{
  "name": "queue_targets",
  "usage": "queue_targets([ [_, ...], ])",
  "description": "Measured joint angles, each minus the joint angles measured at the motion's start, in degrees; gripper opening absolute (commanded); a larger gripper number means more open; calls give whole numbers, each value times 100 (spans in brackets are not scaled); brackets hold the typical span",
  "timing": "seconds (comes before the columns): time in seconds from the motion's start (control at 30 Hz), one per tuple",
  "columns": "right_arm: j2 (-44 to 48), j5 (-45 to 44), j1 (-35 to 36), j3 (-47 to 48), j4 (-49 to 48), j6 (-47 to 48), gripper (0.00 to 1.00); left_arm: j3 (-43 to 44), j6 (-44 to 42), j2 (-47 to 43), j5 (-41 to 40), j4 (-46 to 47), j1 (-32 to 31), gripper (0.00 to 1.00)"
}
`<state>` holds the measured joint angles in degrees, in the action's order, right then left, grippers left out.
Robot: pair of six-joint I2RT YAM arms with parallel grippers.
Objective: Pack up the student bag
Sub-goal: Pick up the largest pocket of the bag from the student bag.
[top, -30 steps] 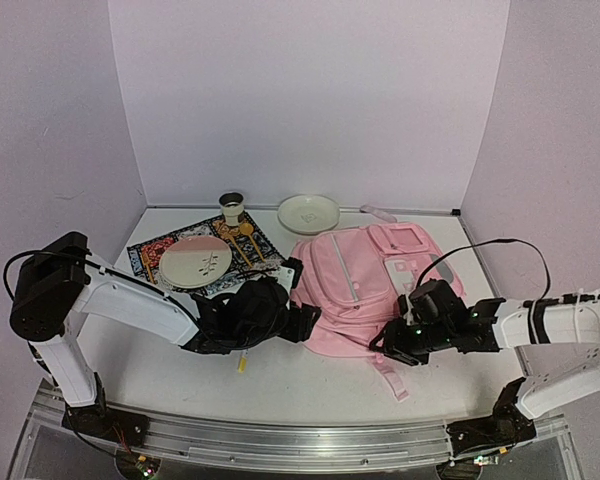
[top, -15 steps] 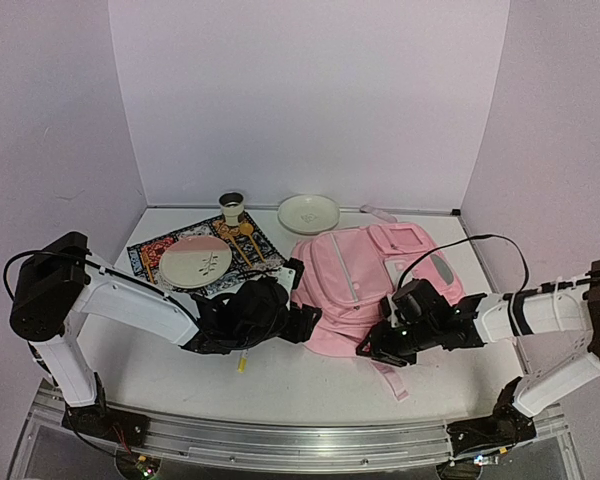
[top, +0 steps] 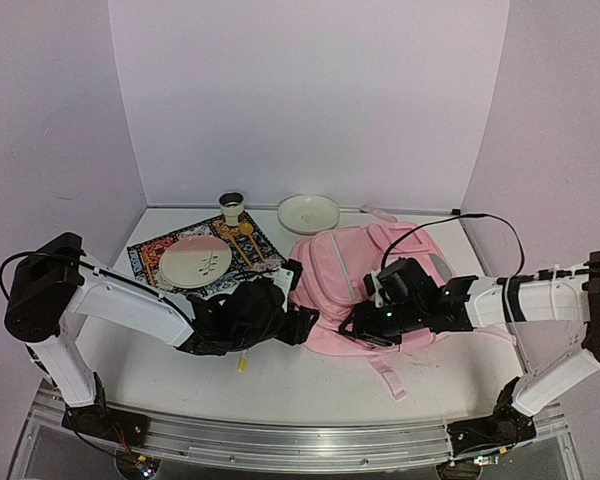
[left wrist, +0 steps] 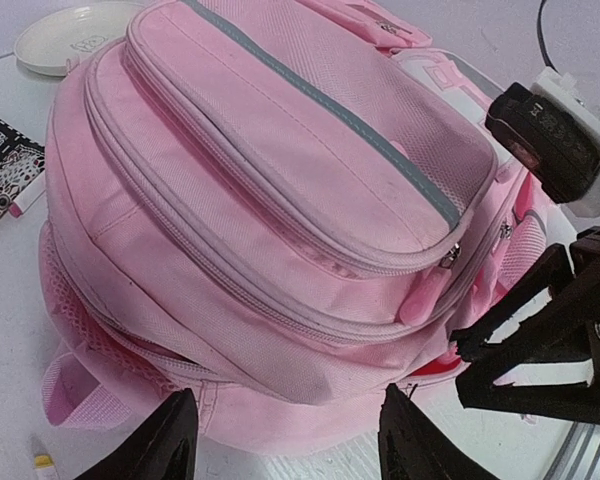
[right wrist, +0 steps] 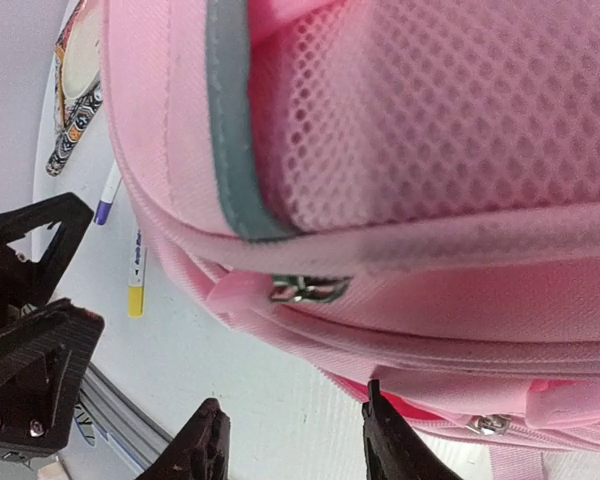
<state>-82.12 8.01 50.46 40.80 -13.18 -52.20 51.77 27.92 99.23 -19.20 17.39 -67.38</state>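
student bag lies flat on its back, front pockets up, right of centre on the white table. Long axis runs near-to-far, skewed a bit to the far right. White buckle patch is on the bag's right side; a pink strap trails off the near end toward the arm bases.

left gripper: fingers apart, nothing between them, at the bag's near-left edge. right gripper: fingers apart too, nothing clamped, low at the near edge just under a zip pull.

Left of the bag: patterned mat with a pink-and-white plate on it, cup at its far corner, white dish by the back wall. Yellow-capped marker on the table under the left wrist. Pale lilac walls on three sides, metal rail along the near edge.
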Motion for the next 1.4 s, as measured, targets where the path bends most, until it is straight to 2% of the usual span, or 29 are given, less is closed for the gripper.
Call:
queue_targets([
  [0.3, 290, -707, 0, -34, 545, 139, 47, -35, -199, -61, 287, -20, -231, 59],
  [0.6, 501, -1045, -2, -396, 791, 168, 46, 477, -510, 330, 815, -52, -369, 59],
  [0.77, 241, -1161, -2, -407, 800, 204, 54, 644, -761, 637, 949, -39, -373, 58],
  [1.03, -264, -1338, 0, -95, 851, 385, 60, 747, -1036, 1184, 1052, -46, -382, 56],
  [1.4, -757, -1714, 11, 594, 1461, 596, 63, 747, -1037, 1428, 1165, -29, -382, 53],
])
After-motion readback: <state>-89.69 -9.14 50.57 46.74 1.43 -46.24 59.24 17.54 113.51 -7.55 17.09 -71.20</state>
